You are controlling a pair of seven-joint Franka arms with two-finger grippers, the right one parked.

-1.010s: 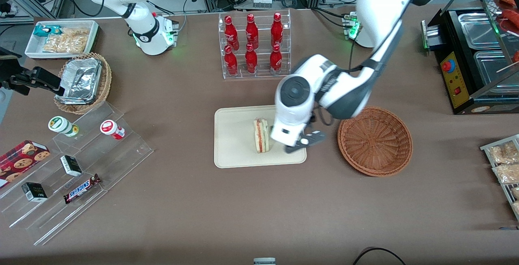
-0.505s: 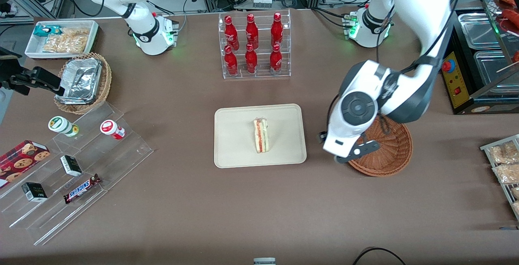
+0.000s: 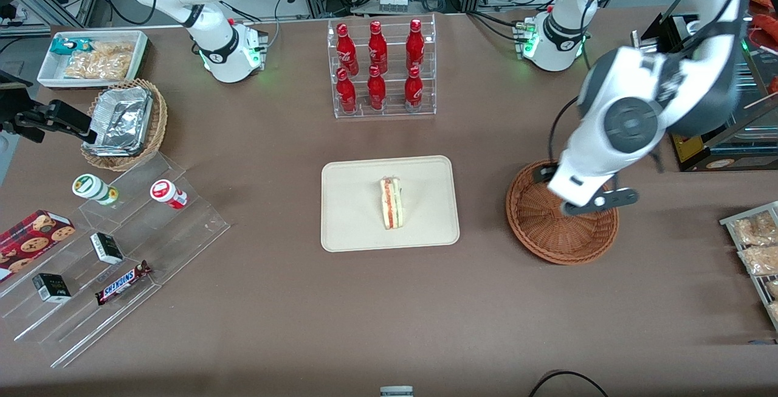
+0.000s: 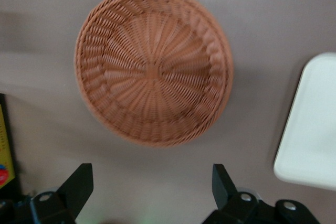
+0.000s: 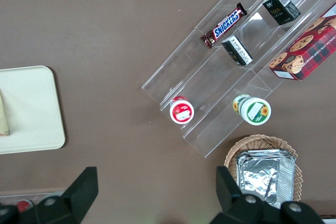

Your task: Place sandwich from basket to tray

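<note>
The sandwich point(image 3: 391, 203), a pale wedge with red and green layers, stands on its edge in the middle of the cream tray point(image 3: 352, 227). The reddish-brown wicker basket point(image 3: 550, 239) is empty and sits beside the tray, toward the working arm's end. My left gripper point(image 3: 592, 201) hangs high above the basket, open and empty. In the left wrist view the empty basket point(image 4: 152, 72) and a corner of the tray point(image 4: 310, 145) show past the spread black fingers point(image 4: 79, 184) of the gripper point(image 4: 152, 182). A strip of the sandwich point(image 5: 3, 121) on the tray point(image 5: 31, 114) shows in the right wrist view.
A clear rack of red bottles point(image 3: 380, 69) stands farther from the front camera than the tray. A black food warmer point(image 3: 711, 93) and bagged snacks point(image 3: 753, 245) lie at the working arm's end. Acrylic steps with snacks point(image 3: 109, 251), a foil-filled basket point(image 3: 124, 123) and a white bin point(image 3: 91, 56) lie toward the parked arm's end.
My gripper has moved away from the sandwich on the tray, across to above the basket, and risen. The sandwich stays where it was on the tray.
</note>
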